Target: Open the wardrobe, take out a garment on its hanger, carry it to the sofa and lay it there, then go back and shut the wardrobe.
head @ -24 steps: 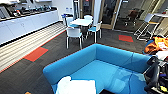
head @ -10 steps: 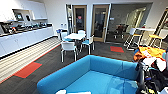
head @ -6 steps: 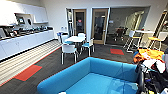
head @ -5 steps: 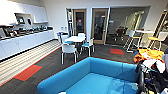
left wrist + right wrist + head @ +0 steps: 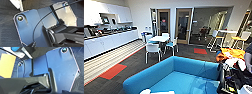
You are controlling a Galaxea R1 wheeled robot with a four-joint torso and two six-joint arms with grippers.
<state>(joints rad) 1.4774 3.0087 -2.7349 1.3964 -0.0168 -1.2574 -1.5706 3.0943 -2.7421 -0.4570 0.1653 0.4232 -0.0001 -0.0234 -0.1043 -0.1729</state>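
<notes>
Sofa (image 5: 184, 75) directly ahead, low in the head view.
Something white lies at its seat's near edge; whether either arm's fingers are open or holding anything, I cannot tell.

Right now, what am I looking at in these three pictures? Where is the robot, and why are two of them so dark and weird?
These come from a robot on wheels with two arms. The big room picture is taken from a camera high on its head. It looks down on a bright blue sofa, with something white at the seat's near edge, too cut off to name. Beyond stand a white table with white chairs, and white kitchen cupboards on the left.

The two dark pictures come from cameras on the robot's wrists. The shiny dark plate with round bolts is part of the robot itself, with dark floor behind. I cannot tell whether anything is held.
</notes>
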